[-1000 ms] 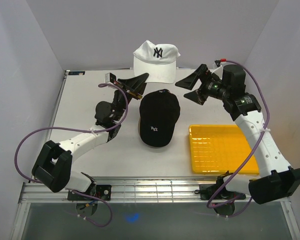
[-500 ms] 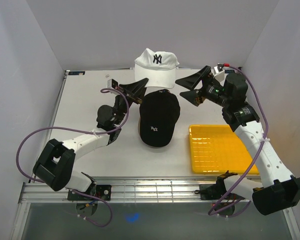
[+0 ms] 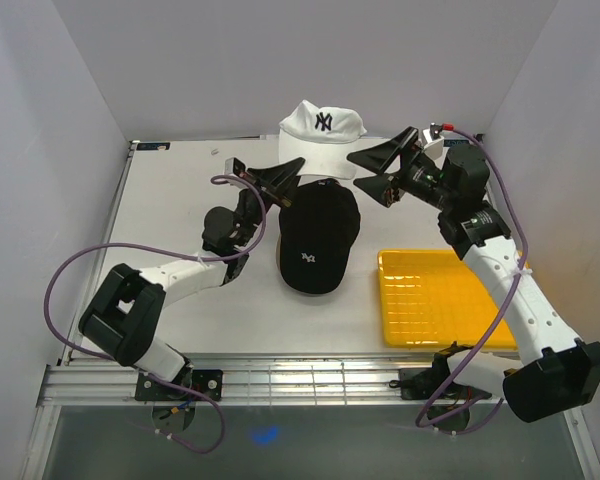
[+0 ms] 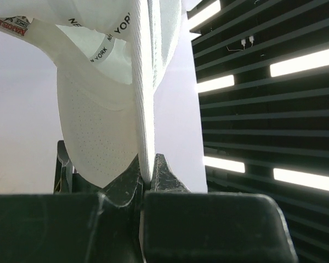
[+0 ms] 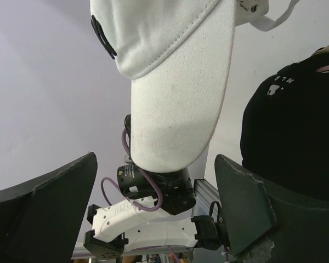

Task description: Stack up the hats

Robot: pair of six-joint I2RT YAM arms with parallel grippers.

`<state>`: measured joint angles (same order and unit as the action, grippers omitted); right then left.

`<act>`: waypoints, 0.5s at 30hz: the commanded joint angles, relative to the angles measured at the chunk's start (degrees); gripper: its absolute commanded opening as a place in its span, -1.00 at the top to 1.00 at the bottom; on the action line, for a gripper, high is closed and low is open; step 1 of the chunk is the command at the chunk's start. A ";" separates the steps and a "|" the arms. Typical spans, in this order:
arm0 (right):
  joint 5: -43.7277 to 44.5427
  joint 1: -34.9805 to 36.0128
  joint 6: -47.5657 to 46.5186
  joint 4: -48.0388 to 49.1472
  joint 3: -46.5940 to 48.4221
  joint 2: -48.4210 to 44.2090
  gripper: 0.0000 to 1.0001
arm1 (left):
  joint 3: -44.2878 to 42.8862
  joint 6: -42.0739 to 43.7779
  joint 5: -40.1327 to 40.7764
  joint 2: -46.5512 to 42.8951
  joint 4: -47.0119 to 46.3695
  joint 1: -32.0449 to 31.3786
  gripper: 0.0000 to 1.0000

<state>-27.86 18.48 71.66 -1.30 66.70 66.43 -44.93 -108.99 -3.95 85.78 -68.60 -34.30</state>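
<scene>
Your white cap (image 3: pixel 322 135), stitched cotton with a stiff curved brim and a dotted weave underneath, is pinched by its brim edge in your left pincer (image 3: pixel 293 166). It hangs just above the rounded black cap (image 3: pixel 318 235) lying on the table (image 3: pixel 170 200). Your right pincer (image 3: pixel 357 172) gapes wide facing the white brim, close by but apart from it.

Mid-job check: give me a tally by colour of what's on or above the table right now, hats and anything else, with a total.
white hat: 1
black hat: 1
tan hat: 1
yellow tray: 1
Total: 4 things, 3 of them hats
</scene>
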 commanded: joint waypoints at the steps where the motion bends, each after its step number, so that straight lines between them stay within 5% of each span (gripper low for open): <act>1: -1.06 0.33 0.85 4.64 -0.16 0.27 -0.85 | -2.27 -0.87 -1.85 0.09 -4.96 -0.32 1.00; 8: -1.15 0.42 1.20 6.30 -1.39 1.68 -0.77 | -2.09 -1.58 -3.08 0.88 -7.25 -0.32 1.00; 15: -1.06 0.33 1.12 8.15 -3.33 2.21 -0.44 | -2.01 -4.12 -6.51 3.69 -10.76 -0.41 1.00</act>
<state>-28.32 18.52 72.84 2.39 63.70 68.38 -45.01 -111.33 -7.44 88.58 -73.78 -34.35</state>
